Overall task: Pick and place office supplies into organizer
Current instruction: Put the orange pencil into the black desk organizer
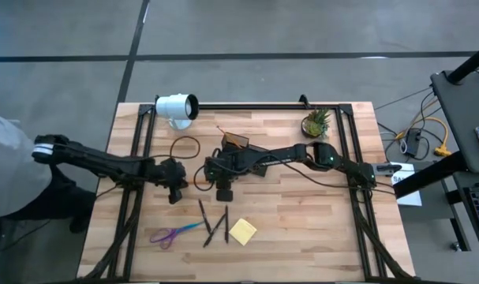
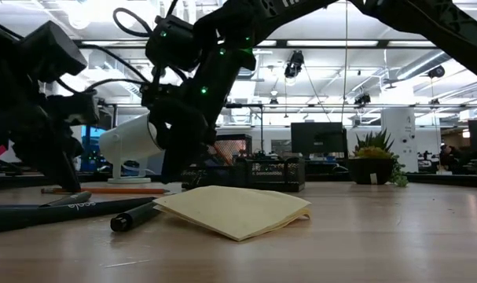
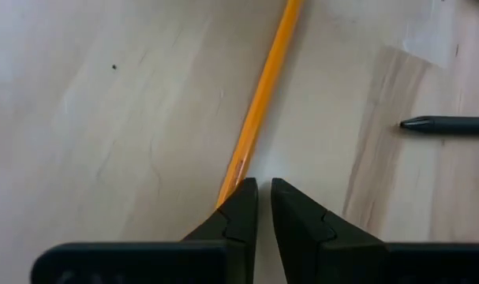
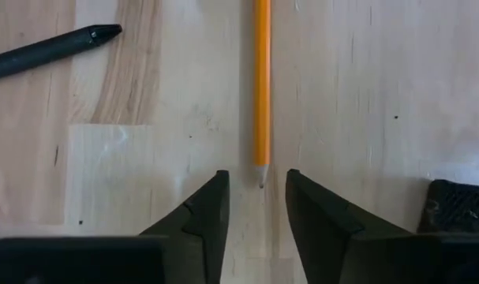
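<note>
Pencil [image 4: 261,87] between right hand [image 4: 255,201] fingers

A pale butcher-block table [image 1: 302,221] of light wood strips fills the middle of the high view. At lower centre lies a square yellow sticky-note pad [image 1: 243,230], with purple-and-blue-handled scissors [image 1: 174,233] to its left and thin black pens [image 1: 215,222] between. An orange pencil [image 4: 261,79] runs down the upper middle of the right wrist view (its tip bare wood and dark lead). The lamp [image 1: 176,108] at upper left is white, the potted plant [image 1: 316,122] green, the organizer [image 1: 235,143] black
</note>
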Tool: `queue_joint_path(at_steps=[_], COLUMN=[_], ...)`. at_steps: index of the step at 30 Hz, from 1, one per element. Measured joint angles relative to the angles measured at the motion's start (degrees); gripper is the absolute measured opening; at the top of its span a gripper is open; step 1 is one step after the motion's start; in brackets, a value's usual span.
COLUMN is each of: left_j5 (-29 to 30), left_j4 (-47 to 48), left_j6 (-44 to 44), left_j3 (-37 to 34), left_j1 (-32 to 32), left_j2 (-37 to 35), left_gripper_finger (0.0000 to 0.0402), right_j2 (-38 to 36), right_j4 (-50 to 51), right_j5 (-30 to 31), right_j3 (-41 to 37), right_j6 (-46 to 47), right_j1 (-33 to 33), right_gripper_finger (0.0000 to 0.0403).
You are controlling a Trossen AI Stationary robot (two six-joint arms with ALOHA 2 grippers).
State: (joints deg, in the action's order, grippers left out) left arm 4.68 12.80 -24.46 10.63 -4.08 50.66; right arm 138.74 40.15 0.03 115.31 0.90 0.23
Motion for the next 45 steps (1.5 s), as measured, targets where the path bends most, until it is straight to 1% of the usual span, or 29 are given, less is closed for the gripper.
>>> queue_joint_path(at_steps=[6,11,17,24,29,36,41,45], left_j5=[0.22,0.17,-0.61,-0.99,-1.01,-1.03,-1.02,-1.01], left_j4=[-1.22,-2.60,-3.44,-3.48,-4.14,-6.26,-6.27,-6.50], left_j6=[1.24,1.22,1.21,1.35,1.36,1.37,1.37,1.83], left_j3=[0.11,0.09,0.52,0.46,0.46,0.35,1.04,2.29], left_j1=[-0.02,0.00,0.00,0.00,0.00,0.00,0.00,0.00], left_j2=[2.32,2.56,0.74,1.66,2.89,4.17,3.71,2.45], left_gripper_finger=[0.0027,0.0027,0.0027,0.0027,0.0027,0.0027,0.0027,0.0027], right_j2=[0.00,0.45,1.43,1.75,1.88,2.01,2.01,1.97], right_j4=[-1.52,-1.56,-2.19,-3.77,-5.77,-6.30,-6.81,-7.12], right_j5=[-0.03,-0.04,0.07,-0.13,-0.53,-1.49,-1.83,-2.26], right_j3=[-1.53,-2.17,-2.07,-2.08,-2.14,-2.20,-2.84,-3.35], right_j6=[0.13,0.43,0.46,0.64,1.93,2.56,4.91,5.10], right_j1=[-0.08,-0.24,-0.24,-0.34,-0.41,-0.52,-1.09,-1.62], right_gripper_finger=[0.0113,0.0091,0.0058,0.0036,0.0028,0.0027,0.0014,0.0010])
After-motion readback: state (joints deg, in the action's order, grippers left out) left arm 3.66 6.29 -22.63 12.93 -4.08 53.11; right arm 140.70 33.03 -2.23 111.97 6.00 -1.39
